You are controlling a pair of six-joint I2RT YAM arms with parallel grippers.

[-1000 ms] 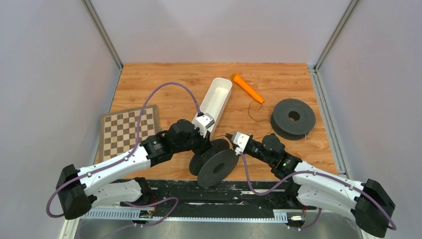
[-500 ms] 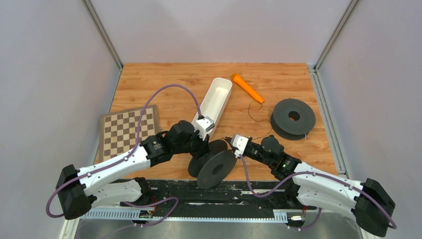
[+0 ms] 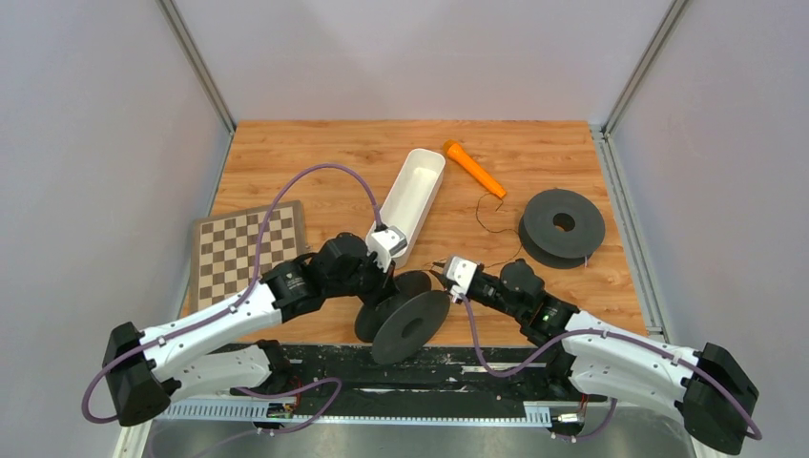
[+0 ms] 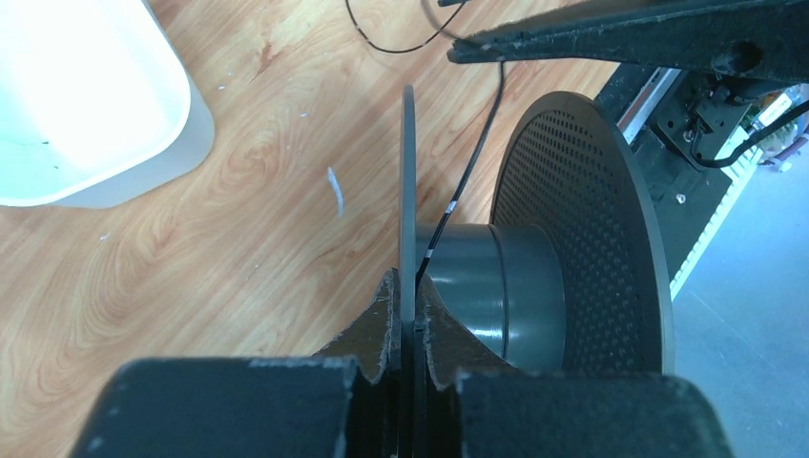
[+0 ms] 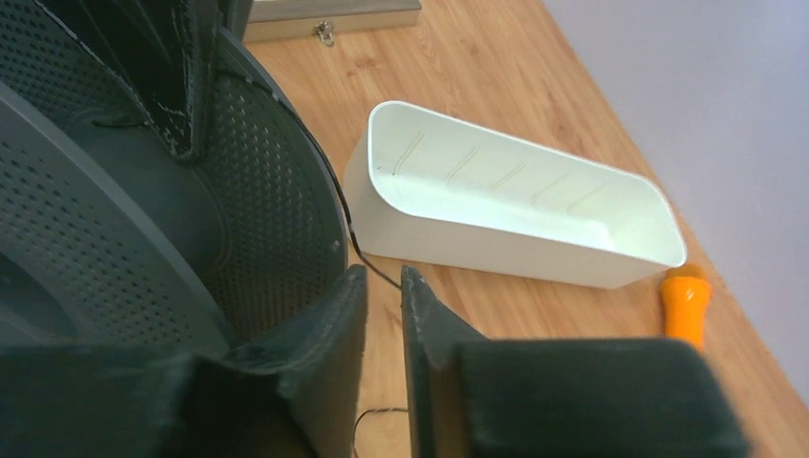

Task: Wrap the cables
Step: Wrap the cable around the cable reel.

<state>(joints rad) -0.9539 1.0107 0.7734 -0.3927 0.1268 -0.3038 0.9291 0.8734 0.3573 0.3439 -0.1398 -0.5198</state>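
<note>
A thin dark cable (image 4: 471, 164) runs from the hub (image 4: 496, 281) of a black spool (image 3: 408, 322) out over the table to a loose loop (image 3: 480, 218). My left gripper (image 3: 388, 280) is shut on the spool's thin flange (image 4: 408, 191) and holds the spool tilted on edge; its jaws (image 4: 408, 291) pinch the flange edge-on. My right gripper (image 3: 440, 271) sits just right of the spool. Its jaws (image 5: 383, 279) stand a narrow gap apart, and the dark cable (image 5: 368, 264) passes from the spool rim into that gap. I cannot make out a whitish cable.
A second black spool (image 3: 563, 227) lies flat at the right. A white oblong tray (image 3: 413, 196) stands behind the grippers, with an orange tool (image 3: 474, 167) beyond it. A checkerboard (image 3: 246, 250) lies at the left. The table's near edge is just below the held spool.
My left gripper and the held spool have shifted slightly left and toward the near edge. The right gripper has stayed nearly in place beside the spool.
</note>
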